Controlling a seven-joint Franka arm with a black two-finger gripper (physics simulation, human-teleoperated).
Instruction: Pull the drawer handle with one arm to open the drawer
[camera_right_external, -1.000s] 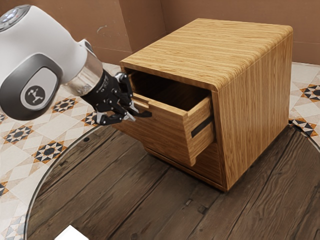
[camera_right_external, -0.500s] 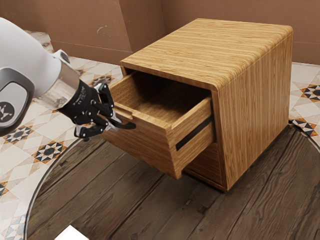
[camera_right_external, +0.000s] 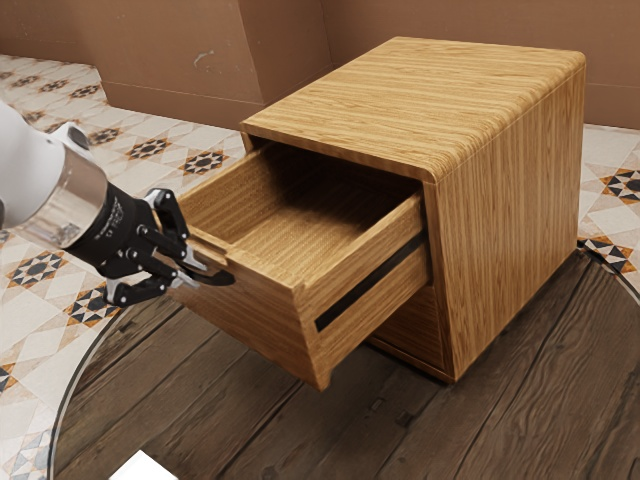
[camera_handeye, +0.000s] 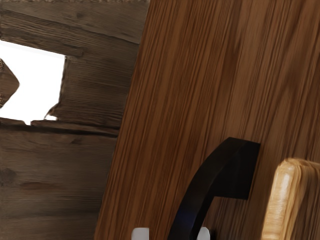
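Observation:
A light wooden cabinet (camera_right_external: 500, 190) stands at the exterior view's right. Its single drawer (camera_right_external: 300, 245) is pulled far out toward the exterior view's left, and the empty inside shows. My black gripper (camera_right_external: 193, 262) is at the drawer front (camera_right_external: 245, 320), shut on the black drawer handle (camera_right_external: 207, 243) from above and below. In the wrist view the black handle (camera_handeye: 220, 185) lies against the drawer front (camera_handeye: 200, 75), with the pale rounded wooden lip right beside it.
The cabinet rests on a round dark plank surface (camera_right_external: 400, 420) with patterned floor tiles (camera_right_external: 60, 290) around it. A small white thing (camera_right_external: 140, 468) lies at the near edge. A brown wall (camera_right_external: 150, 50) runs behind. Dark planks (camera_handeye: 50, 175) lie below the hand.
My hand has drawn back toward the exterior view's lower left, holding the handle. The drawer has slid much farther out of the cabinet.

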